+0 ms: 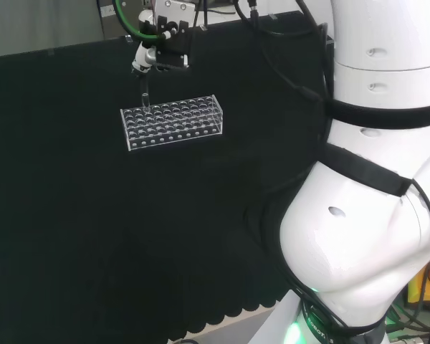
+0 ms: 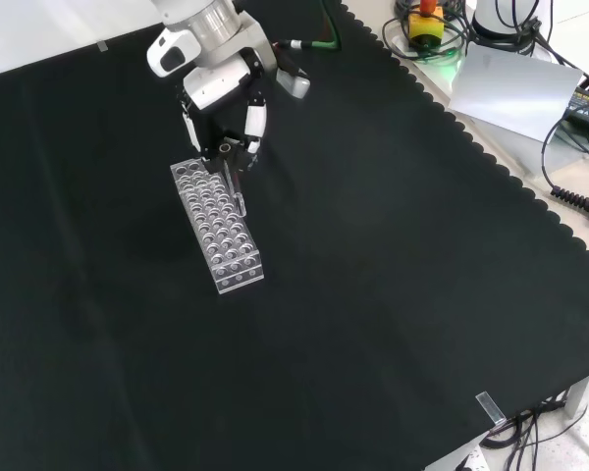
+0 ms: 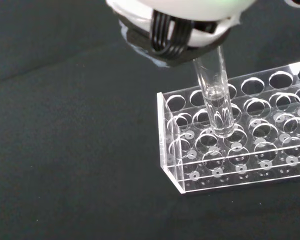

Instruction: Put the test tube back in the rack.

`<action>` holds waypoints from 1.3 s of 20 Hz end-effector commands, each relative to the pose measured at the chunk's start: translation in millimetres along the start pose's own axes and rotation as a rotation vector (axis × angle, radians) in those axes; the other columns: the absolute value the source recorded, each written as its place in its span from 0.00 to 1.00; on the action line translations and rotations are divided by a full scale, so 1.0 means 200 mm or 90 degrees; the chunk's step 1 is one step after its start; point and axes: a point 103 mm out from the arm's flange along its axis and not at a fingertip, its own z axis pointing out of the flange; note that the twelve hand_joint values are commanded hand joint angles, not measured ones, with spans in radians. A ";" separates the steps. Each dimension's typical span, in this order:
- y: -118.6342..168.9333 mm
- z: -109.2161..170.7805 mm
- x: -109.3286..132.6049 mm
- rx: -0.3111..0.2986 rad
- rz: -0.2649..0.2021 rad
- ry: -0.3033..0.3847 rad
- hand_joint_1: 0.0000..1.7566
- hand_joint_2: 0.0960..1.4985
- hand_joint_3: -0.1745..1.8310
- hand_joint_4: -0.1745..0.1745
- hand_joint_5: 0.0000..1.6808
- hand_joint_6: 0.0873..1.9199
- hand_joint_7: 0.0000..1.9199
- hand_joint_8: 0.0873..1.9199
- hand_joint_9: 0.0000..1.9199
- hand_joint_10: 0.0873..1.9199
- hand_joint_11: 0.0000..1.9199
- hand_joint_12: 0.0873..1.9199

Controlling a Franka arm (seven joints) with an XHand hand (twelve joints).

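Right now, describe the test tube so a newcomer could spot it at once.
On the black cloth lies one clear rack of round holes. Above its end, the hand holds the test tube in its fingers: a clear, round-bottomed tube, upright, tip at the holes.

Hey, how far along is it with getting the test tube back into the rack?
Done: the hand has the test tube pinched and carried over one end of the clear rack. In hand: the tube hangs roughly upright, its rounded tip at the top holes near the rack's corner. Left: lowering it fully into a hole and letting go; the wrist view shows it not seated yet.
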 end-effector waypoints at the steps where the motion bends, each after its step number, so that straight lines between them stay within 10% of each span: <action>1: 0.06 0.03 -0.04 0.004 0.009 0.015 0.75 0.51 0.26 0.00 0.82 0.00 0.71 0.33 0.84 0.29 0.68 0.42; 26: 0.12 0.13 -0.12 0.025 0.015 0.013 0.75 0.51 0.25 0.00 0.82 0.00 0.71 0.33 0.84 0.29 0.68 0.42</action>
